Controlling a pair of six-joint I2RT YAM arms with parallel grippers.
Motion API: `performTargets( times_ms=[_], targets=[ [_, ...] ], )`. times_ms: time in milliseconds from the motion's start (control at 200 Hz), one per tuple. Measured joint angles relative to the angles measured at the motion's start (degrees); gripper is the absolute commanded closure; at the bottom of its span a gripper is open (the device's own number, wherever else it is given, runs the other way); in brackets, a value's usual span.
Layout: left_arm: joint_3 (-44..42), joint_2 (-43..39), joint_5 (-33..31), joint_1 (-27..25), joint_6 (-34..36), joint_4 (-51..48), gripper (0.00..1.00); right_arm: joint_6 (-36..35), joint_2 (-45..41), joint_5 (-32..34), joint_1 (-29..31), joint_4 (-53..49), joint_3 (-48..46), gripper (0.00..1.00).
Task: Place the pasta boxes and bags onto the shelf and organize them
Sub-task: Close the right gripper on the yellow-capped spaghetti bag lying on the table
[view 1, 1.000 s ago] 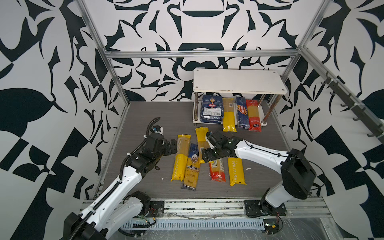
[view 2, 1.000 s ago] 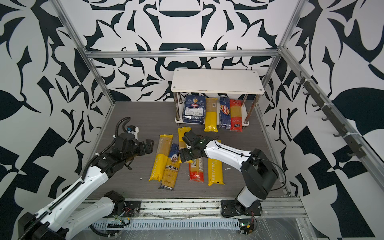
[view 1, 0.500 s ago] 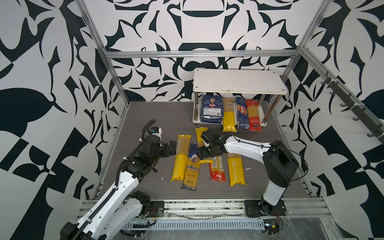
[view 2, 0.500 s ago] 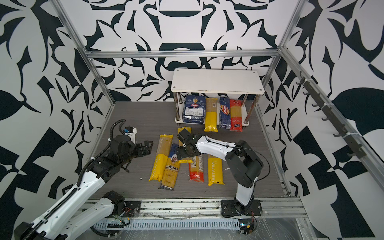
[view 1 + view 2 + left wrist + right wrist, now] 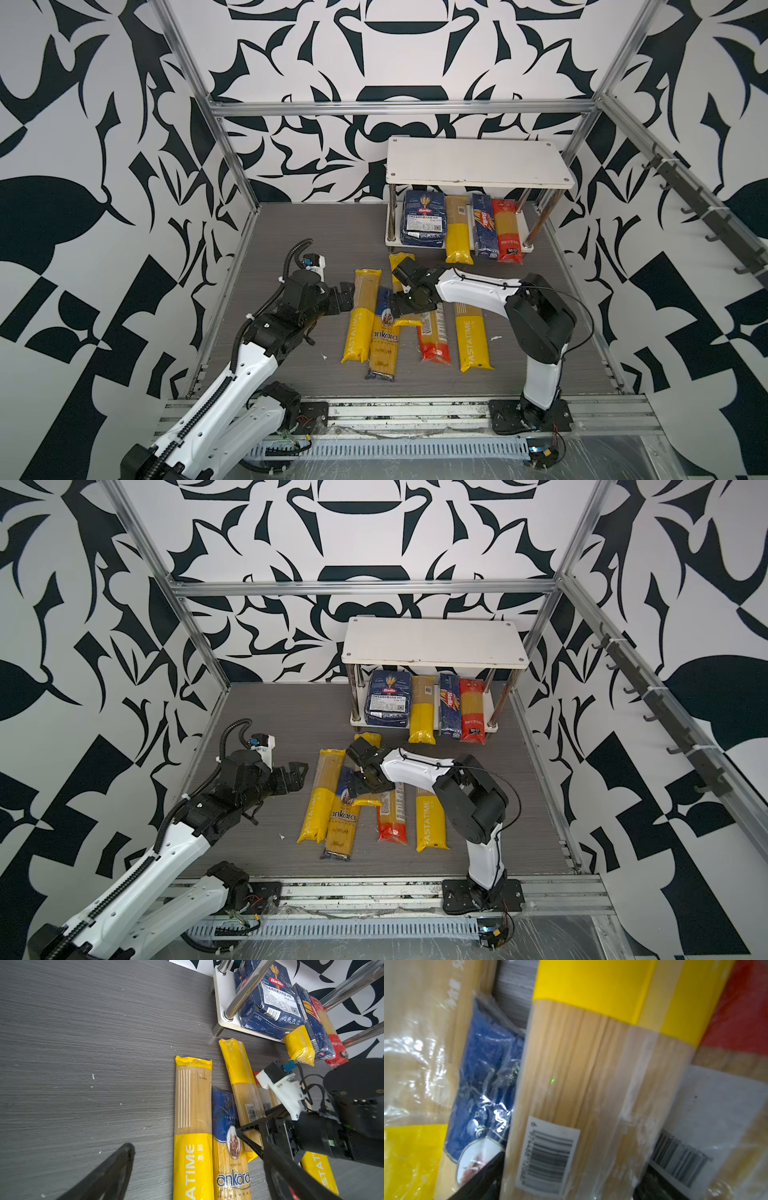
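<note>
Right hand (image 5: 399, 291): spread wide and empty, lowered over the slanted yellow-ended bag (image 5: 401, 259). In the right wrist view one black fingertip (image 5: 481, 1178) shows on each long side of the bag. I cannot tell whether they touch the film.
Slanted yellow-ended bag: lies on the desk (image 5: 291, 232), its near end apparently resting over the ankara bag (image 5: 384, 336) and close to the red-ended bag (image 5: 434, 336). Its far end points toward the shelf (image 5: 478, 162).
Grip: close across the width near the barcode, about mid-length, so the bag lifts level. Squeeze gently, since dry spaghetti probably snaps and the film looks slippery.
Watch: the fingertip on the ankara side could pinch that wrapper, so rise straight up before travelling.
Left hand (image 5: 343, 297): released and empty, hovering just beside the left PASTATIME bag (image 5: 361, 320). Keep it apart from the right arm.
Shelf: the lower tier holds the wide Barilla box (image 5: 422, 222), the narrow Barilla box (image 5: 484, 226) and two bags, with little room left. The top board is bare and is probably the better spot, with the bag laid parallel to the others.
</note>
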Motion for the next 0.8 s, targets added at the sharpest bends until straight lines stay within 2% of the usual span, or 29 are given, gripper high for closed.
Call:
performTargets(
  times_ms=[240,590,800],
  targets=[
    [0.00,-0.96,0.00,0.00,0.00,0.02,0.01,1.33,0.81,-0.98,-0.07,0.90,0.11,0.08],
    [0.00,-0.96,0.00,0.00,0.00,-0.02,0.01,3.06,1.51,-3.13,-1.25,1.49,-0.22,0.15],
    [0.02,-0.94,0.00,0.00,-0.31,-0.61,0.01,3.69,1.11,-4.70,-2.21,4.02,-1.44,0.24]
  ],
)
